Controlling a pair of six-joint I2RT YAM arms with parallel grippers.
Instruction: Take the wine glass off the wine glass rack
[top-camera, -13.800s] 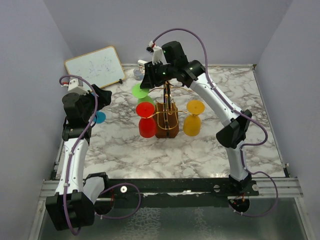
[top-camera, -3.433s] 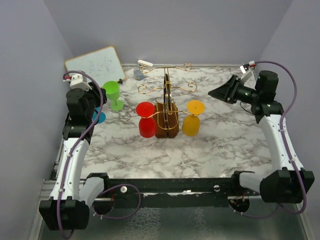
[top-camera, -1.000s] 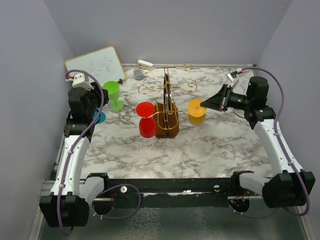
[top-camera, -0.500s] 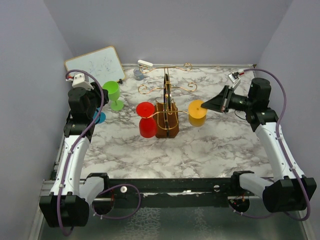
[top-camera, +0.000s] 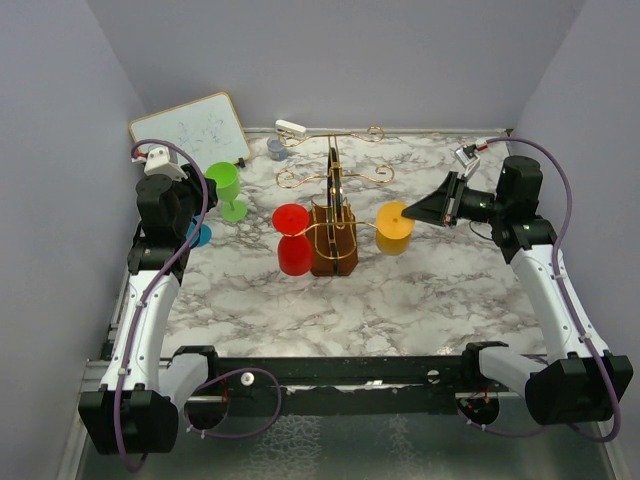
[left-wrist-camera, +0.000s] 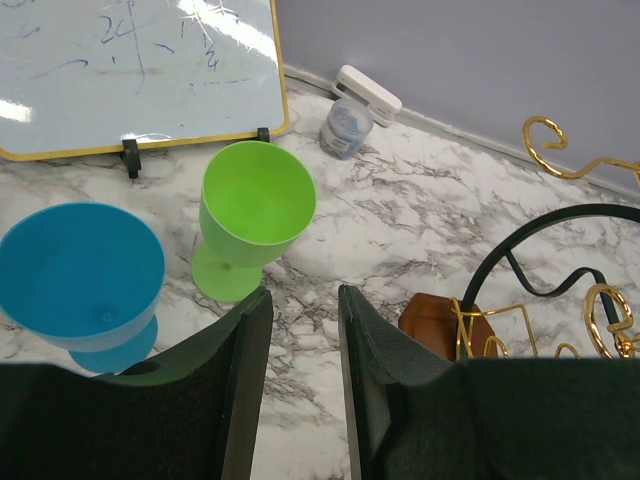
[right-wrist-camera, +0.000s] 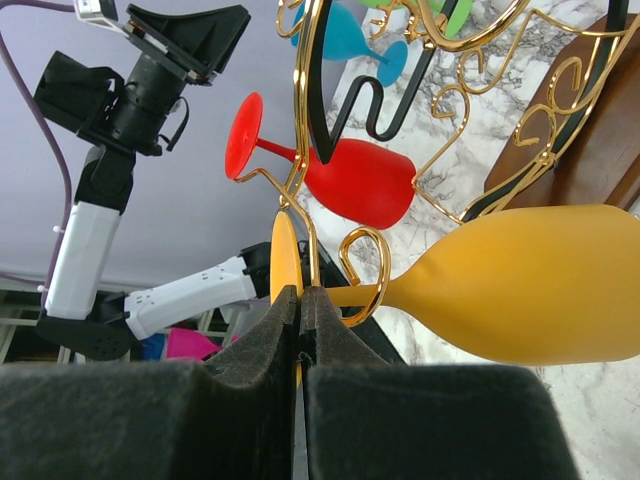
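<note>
While the left gripper (left-wrist-camera: 303, 300) hovered by the green glass (left-wrist-camera: 255, 215) and blue glass (left-wrist-camera: 80, 275) with jaws apart, nothing in them, the right gripper (right-wrist-camera: 300, 292) was clenched on the foot of the yellow wine glass (right-wrist-camera: 520, 285); that glass hung upside down by its stem in a curled arm of the wine glass rack (top-camera: 333, 250). Red glass (top-camera: 293, 240) was on the rack's other side, fwiw.
</note>
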